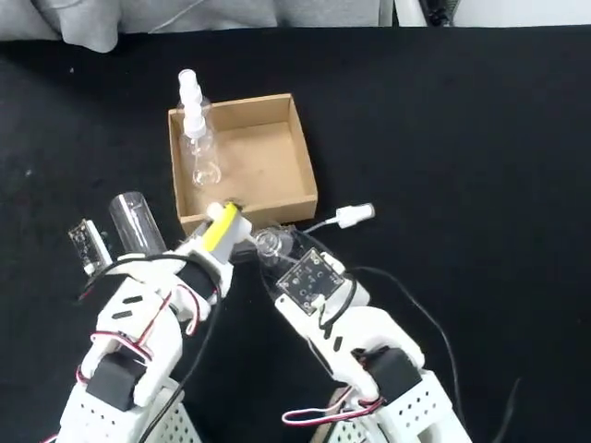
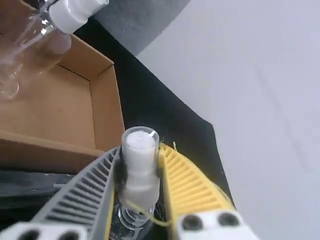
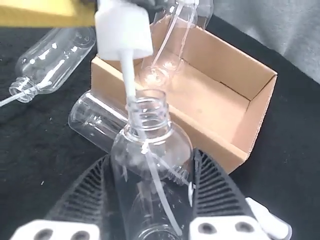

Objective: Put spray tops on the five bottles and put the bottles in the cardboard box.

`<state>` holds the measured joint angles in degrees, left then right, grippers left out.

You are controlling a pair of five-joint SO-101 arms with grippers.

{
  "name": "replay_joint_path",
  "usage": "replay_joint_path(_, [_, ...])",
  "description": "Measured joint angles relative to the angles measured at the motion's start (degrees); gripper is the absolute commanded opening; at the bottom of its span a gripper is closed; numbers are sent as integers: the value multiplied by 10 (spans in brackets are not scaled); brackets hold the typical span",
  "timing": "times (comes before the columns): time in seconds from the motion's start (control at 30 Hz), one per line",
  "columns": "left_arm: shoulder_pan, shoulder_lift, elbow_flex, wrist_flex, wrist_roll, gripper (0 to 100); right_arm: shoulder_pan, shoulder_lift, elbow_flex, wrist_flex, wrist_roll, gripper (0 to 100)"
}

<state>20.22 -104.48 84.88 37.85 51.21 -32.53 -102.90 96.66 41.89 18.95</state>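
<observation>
Left gripper [image 2: 140,150] clamped on a white spray top [image 2: 138,172]. I see its tube dipping into the open neck of the clear bottle [image 3: 150,150]. Right gripper [image 3: 152,162] squeezes that bottle upright, just beside the cardboard box [image 1: 303,161]. Two capped bottles [image 1: 201,152] inside the box.

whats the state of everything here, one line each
left pincer: shut on spray top
spray top: tube in held bottle's neck, cap not seated
right pincer: shut on held bottle
held bottle: neck open, not capped
cardboard box: open, two bottles inside
boxed bottles: upright, tops on
loose bottles: lying on table, uncapped
spare spray top: lying on table
</observation>
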Motion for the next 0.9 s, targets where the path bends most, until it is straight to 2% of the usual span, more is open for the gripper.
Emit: replay_joint_path(0.9, [29,0,9,-1,-108,30,0,0,0,23,0,70])
